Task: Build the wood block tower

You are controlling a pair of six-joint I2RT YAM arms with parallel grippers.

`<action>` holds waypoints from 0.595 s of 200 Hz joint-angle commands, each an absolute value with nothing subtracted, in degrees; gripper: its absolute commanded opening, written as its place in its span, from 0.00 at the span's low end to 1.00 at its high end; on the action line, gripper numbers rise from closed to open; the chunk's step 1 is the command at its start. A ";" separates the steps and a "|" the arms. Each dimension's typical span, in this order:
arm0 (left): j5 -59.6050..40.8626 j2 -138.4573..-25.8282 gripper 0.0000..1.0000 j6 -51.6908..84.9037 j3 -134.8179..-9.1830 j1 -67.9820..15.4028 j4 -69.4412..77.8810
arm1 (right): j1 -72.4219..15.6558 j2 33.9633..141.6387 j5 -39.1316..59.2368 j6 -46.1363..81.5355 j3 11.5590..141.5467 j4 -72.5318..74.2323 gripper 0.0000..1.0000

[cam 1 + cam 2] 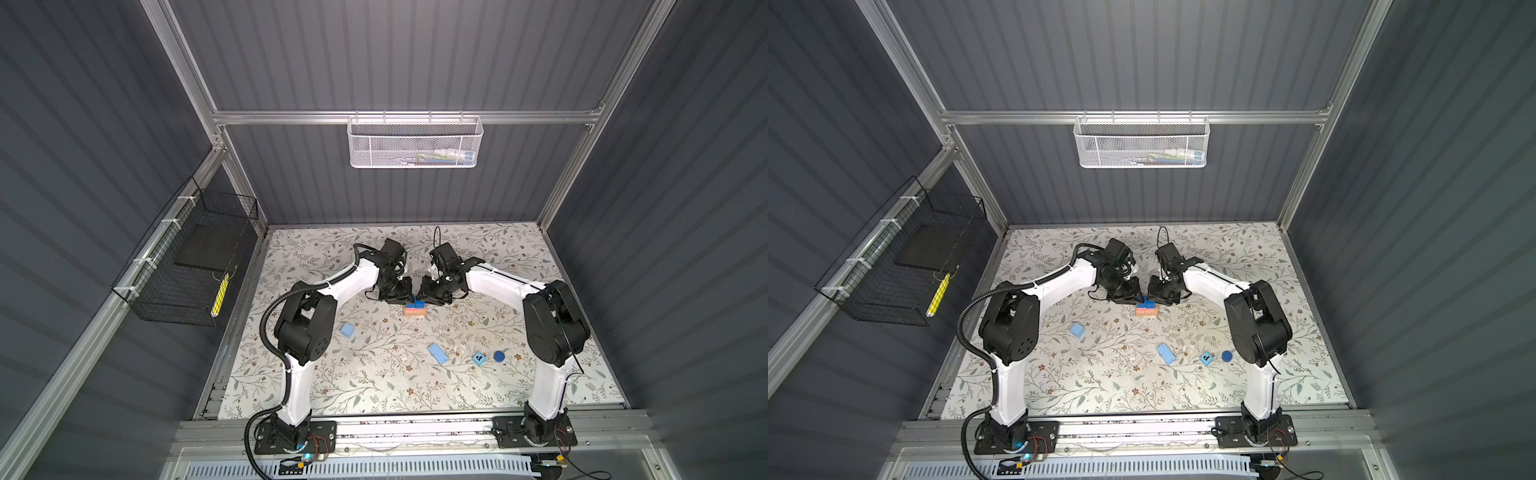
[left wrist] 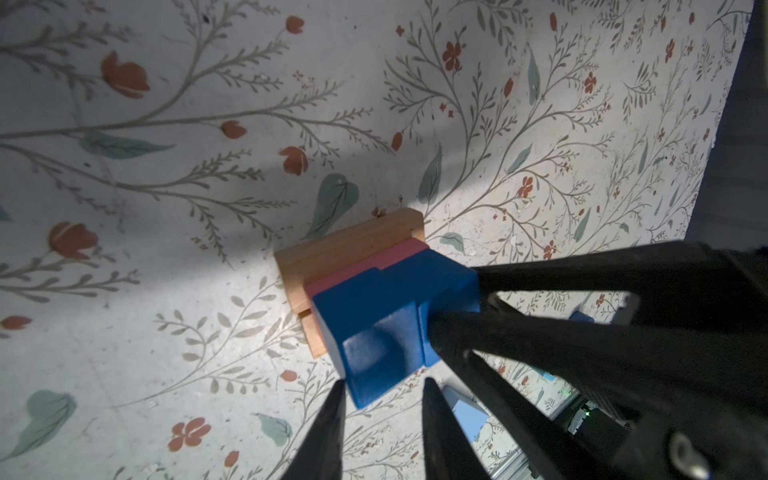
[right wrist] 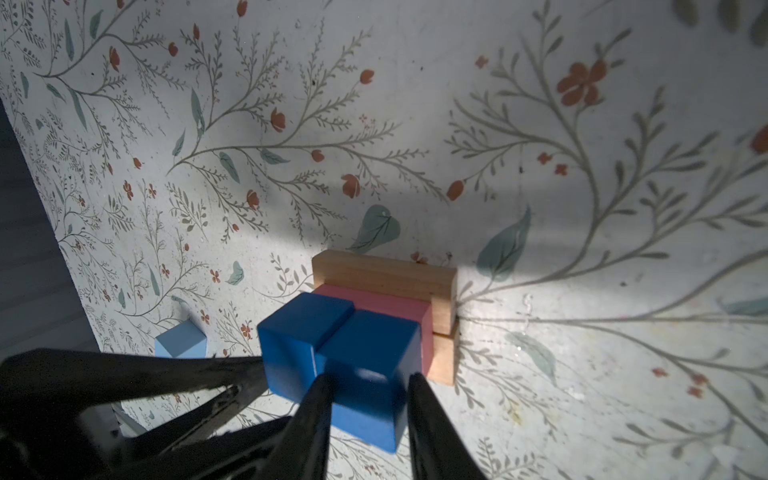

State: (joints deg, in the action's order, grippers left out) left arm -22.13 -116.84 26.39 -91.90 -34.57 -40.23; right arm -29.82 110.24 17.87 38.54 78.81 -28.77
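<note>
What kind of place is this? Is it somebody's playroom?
More likely a robot test booth in a lab: a left arm and right arm bolted to a metal rail, grey walls in an aluminium frame, and a wood block tower on a flowery tabletop.

Dim surround, table (image 1: 374,386) brightly lit — hard shadows, blurred wrist-view foregrounds, bent edges.

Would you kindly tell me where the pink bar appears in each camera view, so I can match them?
In a top view: pink bar, a thin stripe near the middle of the table.
In a top view: the same spot.
Left wrist: strip between tan bars and dark blue cubes.
Right wrist: same sandwich.
Shared landmark: the tan bars underneath.
</note>
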 commanded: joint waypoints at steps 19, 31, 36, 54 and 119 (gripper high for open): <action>-23.11 -117.47 0.32 26.57 -93.34 -34.89 -41.13 | -29.69 111.84 17.57 38.32 80.22 -29.81 0.34; -23.08 -117.41 0.32 26.57 -93.25 -34.89 -41.13 | -29.60 111.88 17.58 38.25 80.31 -29.93 0.34; -23.07 -117.38 0.32 26.60 -93.25 -34.89 -41.13 | -29.57 111.92 17.58 38.24 80.33 -29.96 0.34; -23.04 -117.45 0.32 26.55 -93.26 -34.89 -41.13 | -29.60 111.84 17.58 38.29 80.33 -29.94 0.35; -22.82 -117.50 0.34 26.55 -93.34 -34.89 -41.22 | -29.60 111.24 17.32 38.52 79.85 -30.19 0.35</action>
State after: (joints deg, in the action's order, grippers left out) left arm -22.13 -116.84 26.39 -91.88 -34.57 -40.21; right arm -29.71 110.85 17.89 38.54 79.48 -28.77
